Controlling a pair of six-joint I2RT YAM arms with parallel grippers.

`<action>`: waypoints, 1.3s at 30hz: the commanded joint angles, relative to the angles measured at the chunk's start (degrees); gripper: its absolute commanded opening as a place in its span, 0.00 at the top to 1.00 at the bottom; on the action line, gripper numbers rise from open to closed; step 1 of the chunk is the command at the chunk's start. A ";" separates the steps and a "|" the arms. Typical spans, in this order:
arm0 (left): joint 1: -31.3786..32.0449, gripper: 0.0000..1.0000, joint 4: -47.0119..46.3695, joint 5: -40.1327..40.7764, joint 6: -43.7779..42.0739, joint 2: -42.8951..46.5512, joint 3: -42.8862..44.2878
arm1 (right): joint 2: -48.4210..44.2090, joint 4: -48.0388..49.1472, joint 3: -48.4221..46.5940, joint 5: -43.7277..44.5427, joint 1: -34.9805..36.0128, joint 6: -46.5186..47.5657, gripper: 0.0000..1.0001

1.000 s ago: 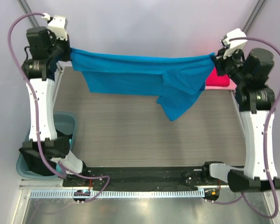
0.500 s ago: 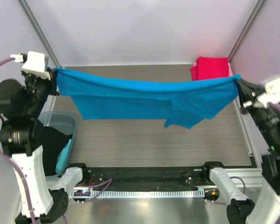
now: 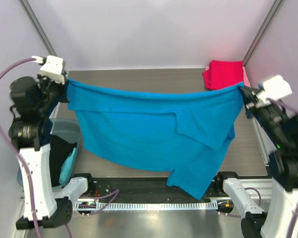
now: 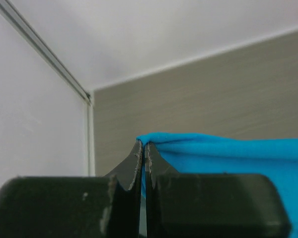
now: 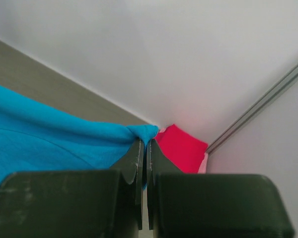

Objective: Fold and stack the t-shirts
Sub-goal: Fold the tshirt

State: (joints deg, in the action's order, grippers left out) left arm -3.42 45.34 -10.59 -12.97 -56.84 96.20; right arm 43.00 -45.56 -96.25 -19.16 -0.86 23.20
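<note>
In the top external view, the left gripper (image 3: pixel 65 85) and the right gripper (image 3: pixel 242 89) are each pinching one end of the top edge of the blue shirt (image 3: pixel 139 134), holding it stretched in the air above the table (image 3: pixel 139 77). This wide two-point hold is letting the cloth hang open like a sheet, probably to flatten it before it is laid down for folding. On the right side a lower portion is doubling over and trailing toward the near edge. The crimson shirt (image 3: pixel 224 73) is lying folded at the far right corner, which probably marks the stacking place. The teal tub (image 3: pixel 72 130), beside the left arm, is holding a black shirt (image 3: pixel 57 153). In the left wrist view, the left gripper's jaws are standing almost fully together, clamping only the thin corner of the blue shirt at their tips. In the right wrist view, the right gripper's jaws are likewise pressing together on a bunched corner of the blue shirt. The crimson shirt is showing just beyond the tips, with a sliver of a pink shirt (image 5: pixel 204 161) beside it.
</note>
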 commanded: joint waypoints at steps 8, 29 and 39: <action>-0.45 1.00 -2.97 -3.91 -1.00 -15.11 -16.92 | 16.13 15.14 19.59 -4.48 -0.19 -1.32 0.99; -0.45 1.00 -10.98 1.62 1.28 -68.03 13.38 | 74.05 38.97 -1.56 -1.06 0.07 -3.25 0.99; 0.61 1.00 -15.54 6.19 0.49 -79.99 25.25 | 93.13 38.79 -20.81 1.40 0.07 -6.06 0.99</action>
State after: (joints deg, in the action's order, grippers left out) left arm -3.20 33.74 -7.60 -12.23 -134.32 117.47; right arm 133.64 -9.67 -112.36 -19.66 -0.71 18.63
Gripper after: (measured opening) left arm 0.007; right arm 0.043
